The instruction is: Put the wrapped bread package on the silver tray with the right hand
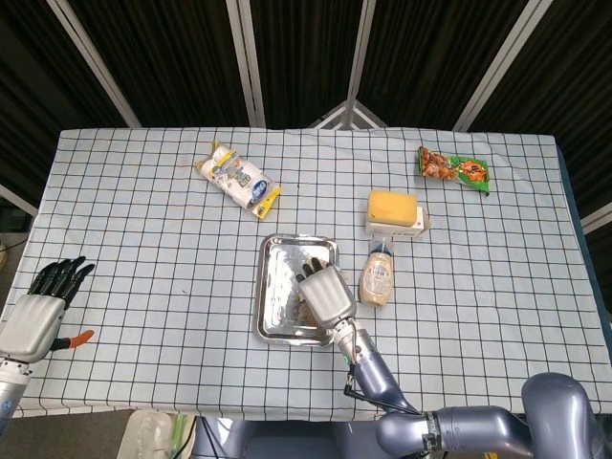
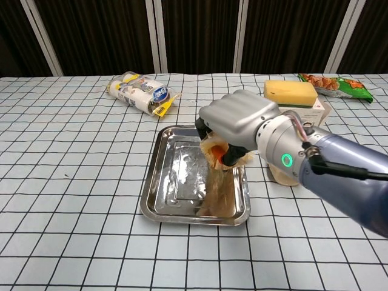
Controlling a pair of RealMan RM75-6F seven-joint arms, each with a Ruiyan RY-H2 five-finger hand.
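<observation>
Hovering, head view: right hand (image 1: 326, 293) over the silver tray (image 1: 278, 308), fingers curled down; wrapped bread package almost fully hidden beneath it
Left hand, head view: left hand (image 1: 40, 314) at the table's near-left edge, dark fingers spread, holding nothing
Grip, chest view: right hand (image 2: 238, 125) clasps the wrapped bread package (image 2: 228, 153) from above
Package, chest view: crinkly clear wrap, tan bread, above the tray's right half; long axis I cannot tell
Tray, chest view: silver tray (image 2: 176, 182) shiny, rectangular, stepped rim; long axis running away from camera
</observation>
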